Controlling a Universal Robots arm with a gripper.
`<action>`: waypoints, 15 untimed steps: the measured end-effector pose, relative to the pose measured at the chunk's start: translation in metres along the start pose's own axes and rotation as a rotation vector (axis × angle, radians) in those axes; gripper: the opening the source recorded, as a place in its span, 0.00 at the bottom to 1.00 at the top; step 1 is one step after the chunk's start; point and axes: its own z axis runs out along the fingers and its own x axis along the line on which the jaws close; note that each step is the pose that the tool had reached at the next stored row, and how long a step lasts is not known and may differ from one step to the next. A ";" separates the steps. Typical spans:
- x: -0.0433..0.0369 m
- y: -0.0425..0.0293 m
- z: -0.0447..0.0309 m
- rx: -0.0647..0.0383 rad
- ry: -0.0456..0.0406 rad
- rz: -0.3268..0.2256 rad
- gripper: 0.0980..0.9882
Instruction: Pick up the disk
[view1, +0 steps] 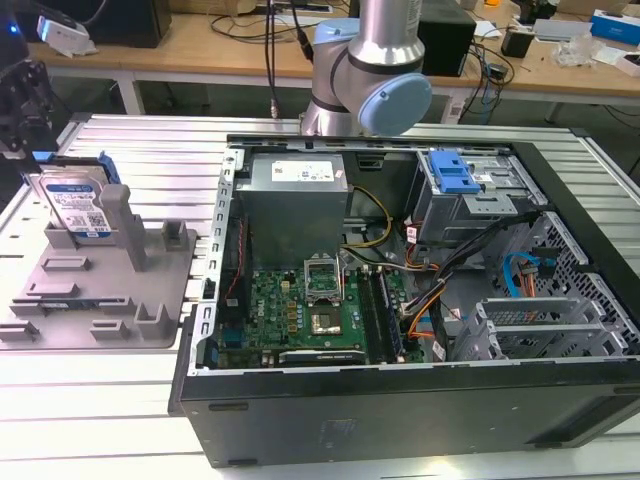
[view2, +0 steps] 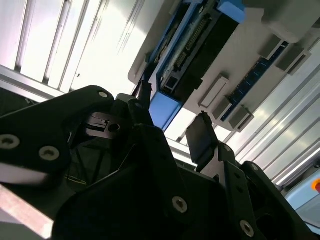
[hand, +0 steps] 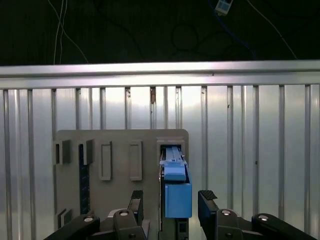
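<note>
Visitor: standing by the bench here, what's the likeliest way this goes sideways? The gripper hangs over the disk with its 2 fingers spread, 1 on each side, nothing clamped.

Regular: centring, I'd say. In the first wrist view 1 finger sits just beside the blue rail and the other has a clear gap. If it closes like that, the near finger would probably hit first and shove the drive over in its slot. Also, what's between the fingers is the blue plastic edge, not the metal body. My guess is that's slicker and bendier, so a slip or a skewed grab seems possible. And the disk stands in a slot of the grey fixture, so a crooked lift could bind it against the slot walls and maybe drag the fixture along.

Visitor: what's the thing itself like?

Regular: flat silver-grey rectangle, white and blue label with barcodes on the face, blue rails along the edges. In the exterior view it stands on edge at the far corner of the fixture, on the exterior view's left. That's on the slatted table, well apart from the open computer case. Looks rigid and fairly heavy for its size, so I reckon a weak pinch won't hold it.
</note>
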 end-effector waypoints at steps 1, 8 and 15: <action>0.0000 0.0000 0.0011 0.000 -0.0001 0.000 0.52; -0.0012 0.0005 0.0075 0.000 0.0000 -0.005 0.52; -0.0039 0.0017 0.0134 0.001 0.0000 -0.018 0.52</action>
